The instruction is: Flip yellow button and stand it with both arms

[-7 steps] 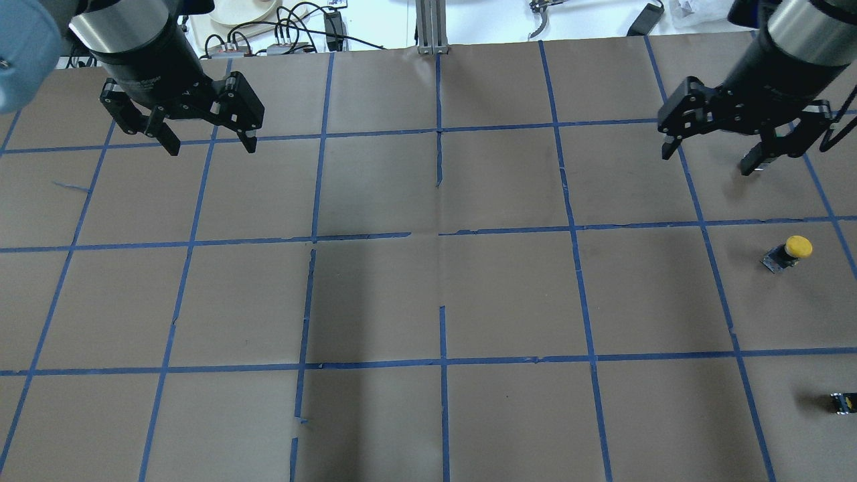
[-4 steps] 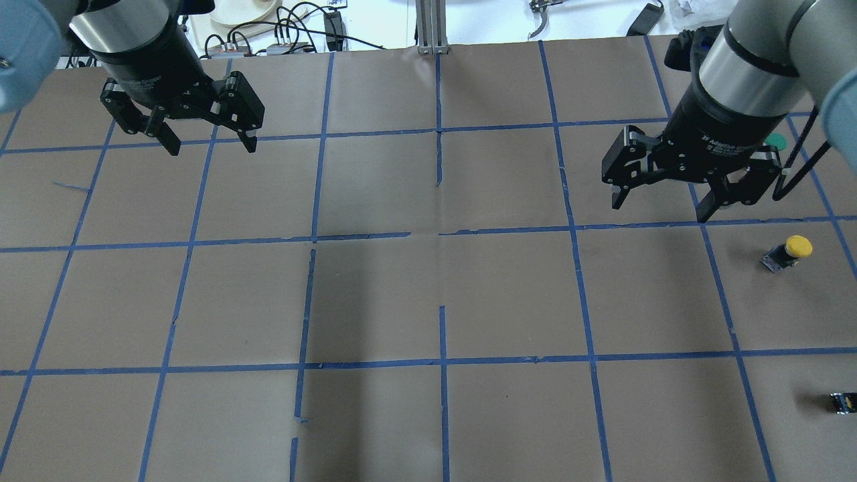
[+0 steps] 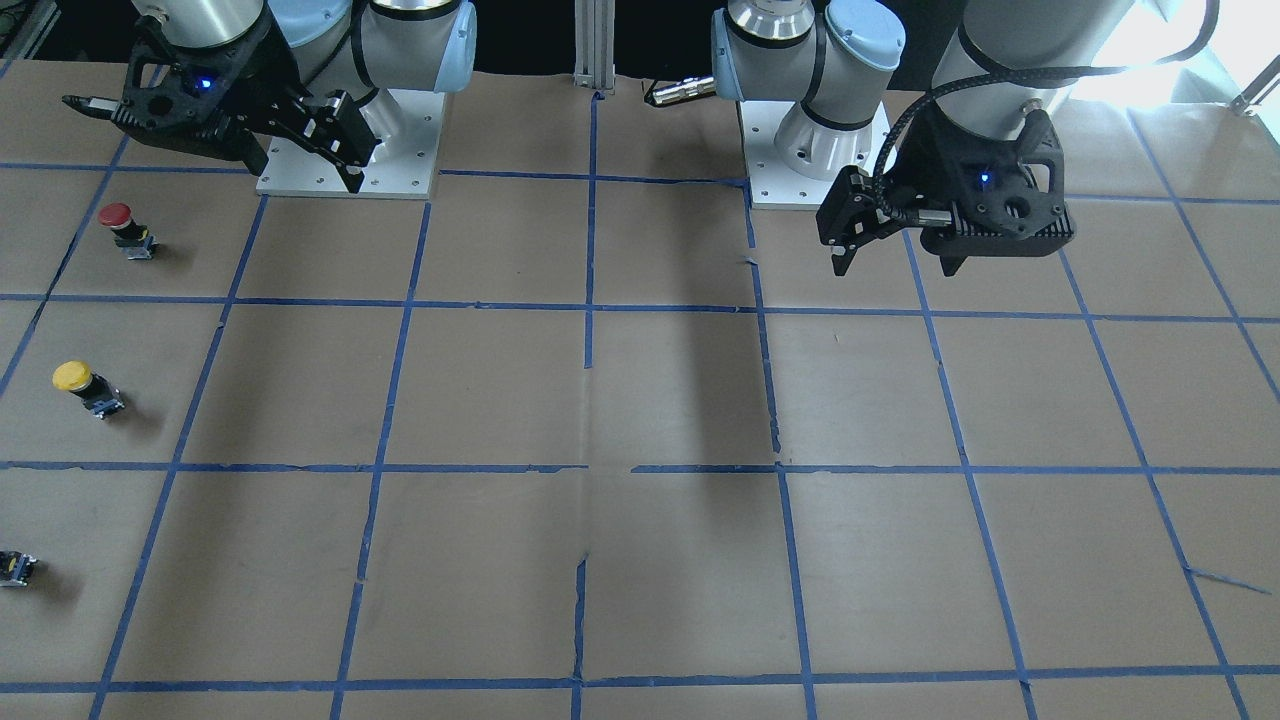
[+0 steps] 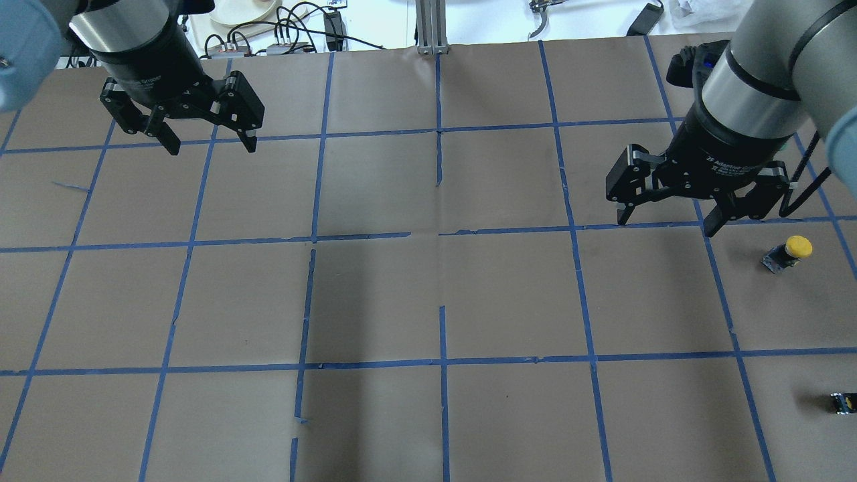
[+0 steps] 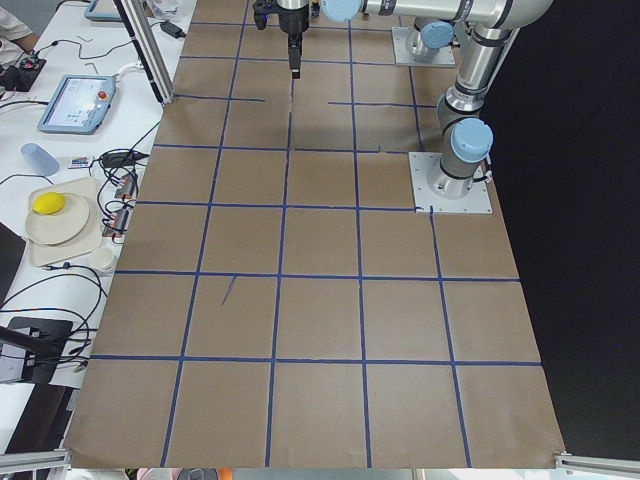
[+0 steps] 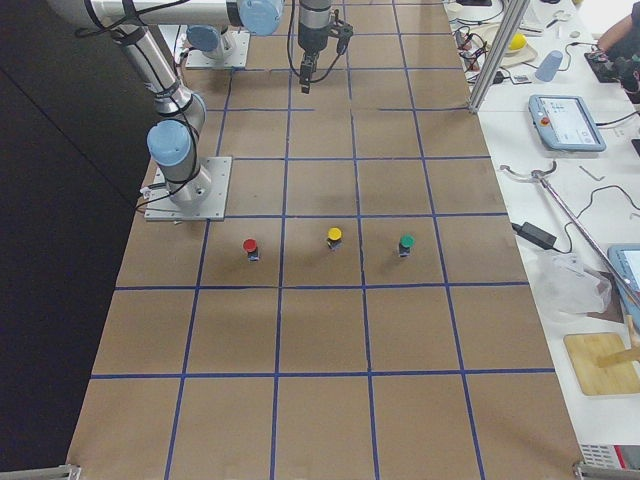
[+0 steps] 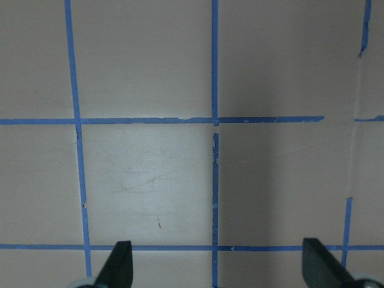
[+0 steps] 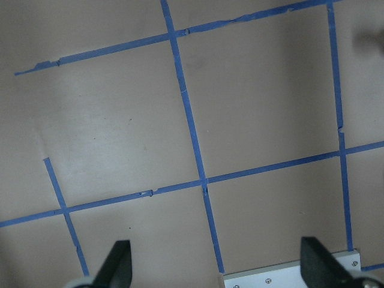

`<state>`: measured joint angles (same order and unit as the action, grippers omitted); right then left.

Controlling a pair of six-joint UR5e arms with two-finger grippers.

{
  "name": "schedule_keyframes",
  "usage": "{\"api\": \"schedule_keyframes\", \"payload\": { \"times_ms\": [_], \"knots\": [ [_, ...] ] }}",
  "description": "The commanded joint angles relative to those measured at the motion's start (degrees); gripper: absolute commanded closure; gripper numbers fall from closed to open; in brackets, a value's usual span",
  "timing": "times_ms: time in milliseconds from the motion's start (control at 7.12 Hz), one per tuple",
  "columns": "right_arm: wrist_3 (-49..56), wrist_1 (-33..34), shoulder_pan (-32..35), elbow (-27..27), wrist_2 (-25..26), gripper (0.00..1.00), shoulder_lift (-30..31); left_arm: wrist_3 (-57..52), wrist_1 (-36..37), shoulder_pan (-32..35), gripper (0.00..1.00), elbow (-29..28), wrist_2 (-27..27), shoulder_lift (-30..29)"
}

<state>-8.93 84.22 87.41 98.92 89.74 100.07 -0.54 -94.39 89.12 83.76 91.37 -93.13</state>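
The yellow button (image 4: 789,253) stands alone on the brown paper at the right; it also shows in the front-facing view (image 3: 80,385) and the exterior right view (image 6: 334,238). It is upright. My right gripper (image 4: 667,227) is open and empty, hovering left of the button and apart from it; it also shows in the front-facing view (image 3: 215,145) and its wrist view (image 8: 217,267). My left gripper (image 4: 213,148) is open and empty at the far left, also seen in the front-facing view (image 3: 895,270) and its wrist view (image 7: 219,267). Both wrist views show the papered table, the right one also a white base plate.
A red button (image 3: 125,228) stands nearer the robot's base than the yellow one, and a green button (image 6: 405,243) stands on its other side. A tiny black block (image 4: 843,402) lies near the right edge. Blue tape lines grid the table (image 4: 442,294). The arms' white base plates (image 3: 345,180) are at the back.
My right gripper has swung in from the far right, toward the middle and down over the table. The left arm and the button have not moved.
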Motion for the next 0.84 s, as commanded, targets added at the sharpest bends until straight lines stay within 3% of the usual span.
{"api": "schedule_keyframes", "payload": {
  "times_ms": [0, 702],
  "knots": [
    [0.1, 1.4, 0.0, 0.5, -0.2, 0.0, 0.0, 0.0, 0.0, 0.0, 0.0, -0.1, -0.1, 0.0],
    [0.1, 1.4, 0.0, 0.4, -0.4, 0.0, -0.1, 0.1, -0.5, 0.2, 0.0, 0.9, 0.0, 1.6]
  ]
}}
